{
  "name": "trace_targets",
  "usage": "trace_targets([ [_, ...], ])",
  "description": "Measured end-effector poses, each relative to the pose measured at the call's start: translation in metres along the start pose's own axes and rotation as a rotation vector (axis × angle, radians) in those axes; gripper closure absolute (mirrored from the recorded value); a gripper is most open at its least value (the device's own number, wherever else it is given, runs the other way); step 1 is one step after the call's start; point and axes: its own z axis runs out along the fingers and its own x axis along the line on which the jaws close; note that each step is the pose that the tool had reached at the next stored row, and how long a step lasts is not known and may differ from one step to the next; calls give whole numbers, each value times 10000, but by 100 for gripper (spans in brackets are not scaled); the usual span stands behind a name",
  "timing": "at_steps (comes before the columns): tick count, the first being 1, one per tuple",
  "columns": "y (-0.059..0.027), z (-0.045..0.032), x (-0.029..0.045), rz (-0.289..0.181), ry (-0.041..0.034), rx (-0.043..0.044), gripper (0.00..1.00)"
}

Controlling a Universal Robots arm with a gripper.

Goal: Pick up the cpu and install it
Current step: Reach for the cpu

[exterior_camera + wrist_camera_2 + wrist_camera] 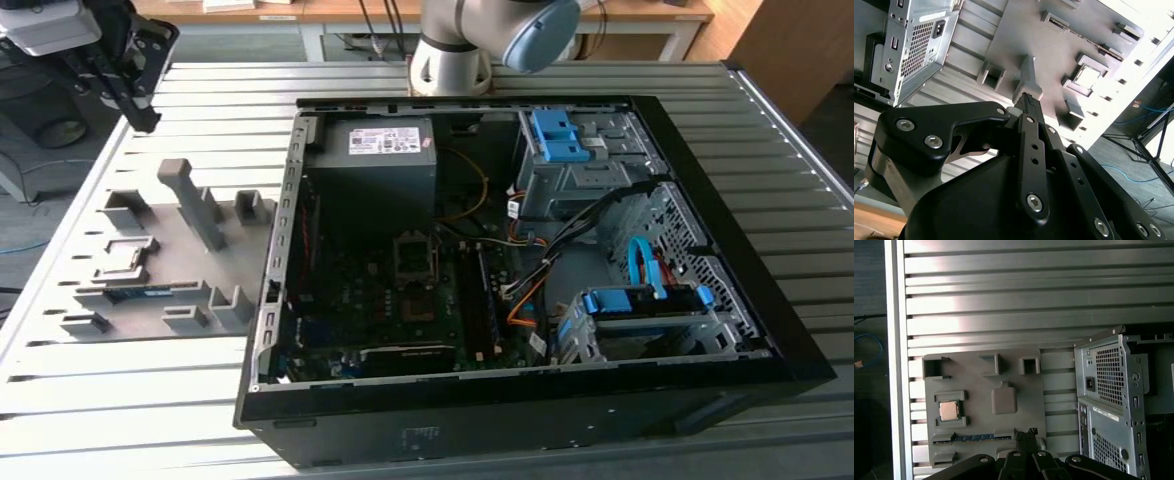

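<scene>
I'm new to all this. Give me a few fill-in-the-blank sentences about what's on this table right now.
1. The cpu rests on the grey tray, ____ the computer case.
2. In the exterior view, the tray lies to the case's ____.
3. The hand holds ____.
Missing words: outside, left, nothing.

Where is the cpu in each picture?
Exterior view: the cpu sits in the square pocket of the grey tray, to the exterior view's left of the case.
First wrist view: the cpu is in that pocket, beside the memory stick.
Second wrist view: the cpu is in the same pocket.
Shared landmark: the grey tray.
</scene>
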Motion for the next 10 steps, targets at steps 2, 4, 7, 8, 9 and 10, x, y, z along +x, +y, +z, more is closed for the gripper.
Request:
trace_targets([
  [2, -2, 2, 19, 0, 0, -1, 90],
  [4, -3, 4, 37, 0, 0, -1, 90],
  [7, -6, 6, 64, 0, 0, 0, 90],
  [8, -6, 7, 73, 0, 0, 0, 90],
  [9, -7, 8, 82, 0, 0, 0, 90],
  [10, -8, 9, 92, 0, 0, 0, 90],
])
